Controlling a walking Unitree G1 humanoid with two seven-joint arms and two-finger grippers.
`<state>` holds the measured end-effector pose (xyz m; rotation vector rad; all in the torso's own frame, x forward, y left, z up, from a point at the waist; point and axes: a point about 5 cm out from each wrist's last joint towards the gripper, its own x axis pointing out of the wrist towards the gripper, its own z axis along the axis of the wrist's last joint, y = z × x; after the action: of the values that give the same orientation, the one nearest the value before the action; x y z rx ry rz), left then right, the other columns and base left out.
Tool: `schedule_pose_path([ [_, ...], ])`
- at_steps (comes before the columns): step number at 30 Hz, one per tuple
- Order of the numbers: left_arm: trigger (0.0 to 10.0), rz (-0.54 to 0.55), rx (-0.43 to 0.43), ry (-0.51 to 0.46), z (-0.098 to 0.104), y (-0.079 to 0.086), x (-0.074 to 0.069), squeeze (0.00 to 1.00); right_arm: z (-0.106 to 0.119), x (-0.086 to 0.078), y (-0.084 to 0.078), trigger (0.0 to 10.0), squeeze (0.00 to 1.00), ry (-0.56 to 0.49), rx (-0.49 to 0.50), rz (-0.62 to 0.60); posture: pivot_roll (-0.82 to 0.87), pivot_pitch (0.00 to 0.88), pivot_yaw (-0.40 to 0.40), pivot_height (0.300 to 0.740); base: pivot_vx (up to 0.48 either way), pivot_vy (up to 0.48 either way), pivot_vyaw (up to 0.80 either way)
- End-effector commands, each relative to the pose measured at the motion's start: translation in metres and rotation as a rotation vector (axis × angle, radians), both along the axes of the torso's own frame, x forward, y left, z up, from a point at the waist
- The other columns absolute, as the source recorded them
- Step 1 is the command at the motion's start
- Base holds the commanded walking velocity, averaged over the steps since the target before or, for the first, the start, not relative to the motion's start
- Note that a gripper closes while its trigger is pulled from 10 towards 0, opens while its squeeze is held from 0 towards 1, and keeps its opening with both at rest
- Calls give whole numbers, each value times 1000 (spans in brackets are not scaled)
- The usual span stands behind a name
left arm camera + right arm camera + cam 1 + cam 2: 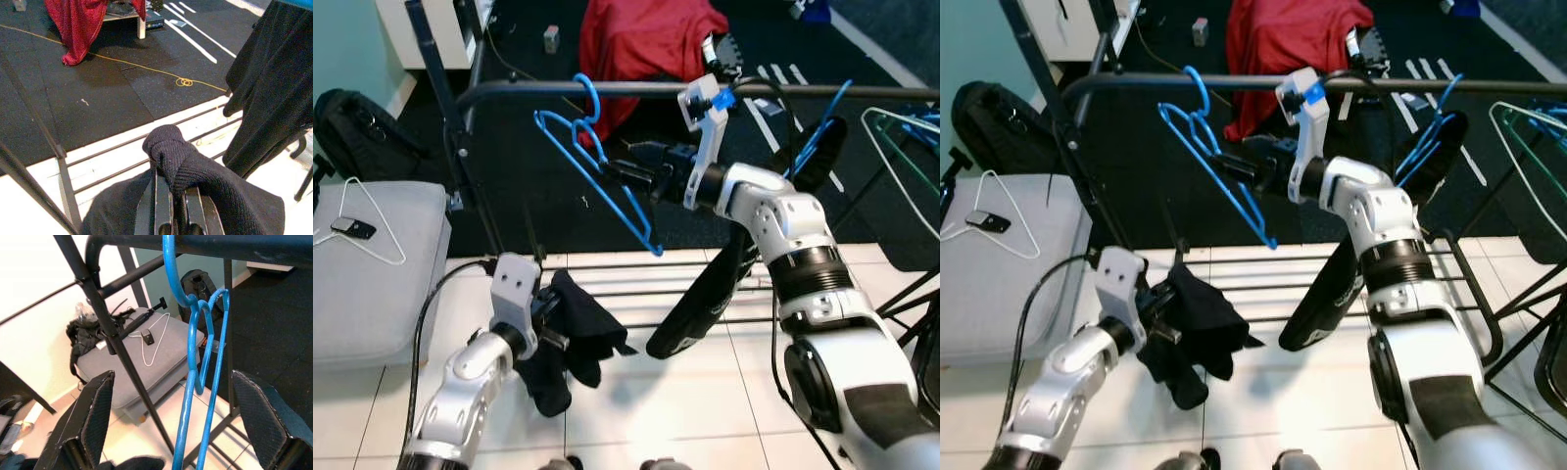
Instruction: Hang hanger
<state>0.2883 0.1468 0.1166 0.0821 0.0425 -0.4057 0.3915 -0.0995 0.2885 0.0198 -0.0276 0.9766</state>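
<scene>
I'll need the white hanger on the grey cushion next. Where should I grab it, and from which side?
Judging by its pose, grip the white hanger on one thin sloping arm, coming straight down from above. It lies flat on the grey cushion, so fingers must straddle the wire. Avoid the lower-left corner, where a small dark device sits. The right gripper is open; the left gripper holds a black cloth.

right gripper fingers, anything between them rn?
Yes: the blue hanger, its hook over the rack bar, hangs between the open right gripper fingers, untouched, in the right wrist view.
</scene>
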Motion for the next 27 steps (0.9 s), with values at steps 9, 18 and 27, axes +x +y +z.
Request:
schedule_pose_path([
  [9,10000,-23,27,11,-1,-7,-10,0,0,12,3,10000,0,-71,-142,-107,-110,311,-74,740,0,0,0],
  [18,10000,-21,42,26,-2,-7,-13,0,5,15,17,10000,0,-92,-145,-96,-107,316,-77,740,0,0,0],
  [27,10000,-3,53,30,-1,-3,-13,0,19,15,29,10000,0,-142,-121,-53,-107,304,-85,740,0,0,0],
])
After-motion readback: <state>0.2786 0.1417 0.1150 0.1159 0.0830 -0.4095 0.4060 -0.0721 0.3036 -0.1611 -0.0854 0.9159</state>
